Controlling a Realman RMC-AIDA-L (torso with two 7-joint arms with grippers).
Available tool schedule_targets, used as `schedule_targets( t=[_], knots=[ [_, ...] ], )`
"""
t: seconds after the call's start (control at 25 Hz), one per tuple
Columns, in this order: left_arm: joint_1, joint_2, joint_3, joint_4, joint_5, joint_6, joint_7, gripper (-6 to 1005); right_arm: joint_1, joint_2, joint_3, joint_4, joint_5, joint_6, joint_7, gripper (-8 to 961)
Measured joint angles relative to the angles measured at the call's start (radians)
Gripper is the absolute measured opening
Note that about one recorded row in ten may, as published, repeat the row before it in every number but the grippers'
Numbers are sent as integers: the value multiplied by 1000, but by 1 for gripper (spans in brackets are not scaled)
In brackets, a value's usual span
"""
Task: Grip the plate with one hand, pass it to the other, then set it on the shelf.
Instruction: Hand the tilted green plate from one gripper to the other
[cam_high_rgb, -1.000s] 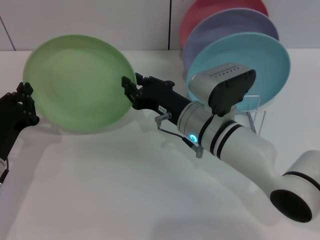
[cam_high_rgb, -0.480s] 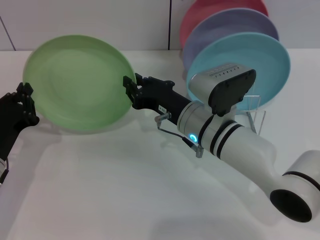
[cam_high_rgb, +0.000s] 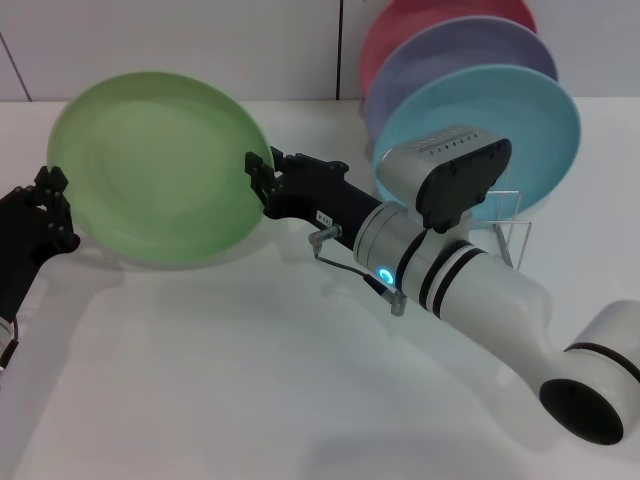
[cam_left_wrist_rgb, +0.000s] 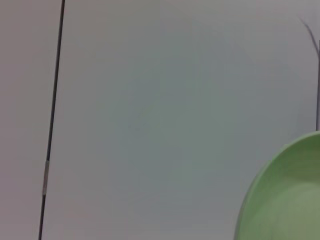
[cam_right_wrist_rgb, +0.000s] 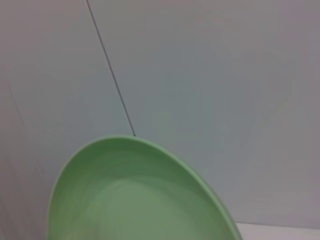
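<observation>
The light green plate (cam_high_rgb: 155, 165) hangs tilted in the air at the left, its face toward me. My left gripper (cam_high_rgb: 50, 207) is shut on the plate's left rim. My right gripper (cam_high_rgb: 260, 185), on the arm with the blue-lit ring, is shut on the right rim. Part of the plate (cam_left_wrist_rgb: 287, 200) fills a corner of the left wrist view, and more of the plate (cam_right_wrist_rgb: 135, 200) shows in the right wrist view, each against a pale wall. The chrome wire shelf (cam_high_rgb: 515, 222) stands at the back right, behind my right arm.
A turquoise plate (cam_high_rgb: 530, 120), a lavender plate (cam_high_rgb: 470, 55) and a red plate (cam_high_rgb: 430, 15) stand on edge in the shelf. My right arm stretches across the white table (cam_high_rgb: 220, 380) in front of them.
The green plate has shifted very slightly to the right and down. Both arms stay where they were.
</observation>
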Motion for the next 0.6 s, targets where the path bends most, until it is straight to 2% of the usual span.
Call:
schedule_targets(
  t=[0.6],
  knots=[
    [0,0,2,3,2,8,1,100,1,0,11,-4,-4,30,-2,210]
  ],
)
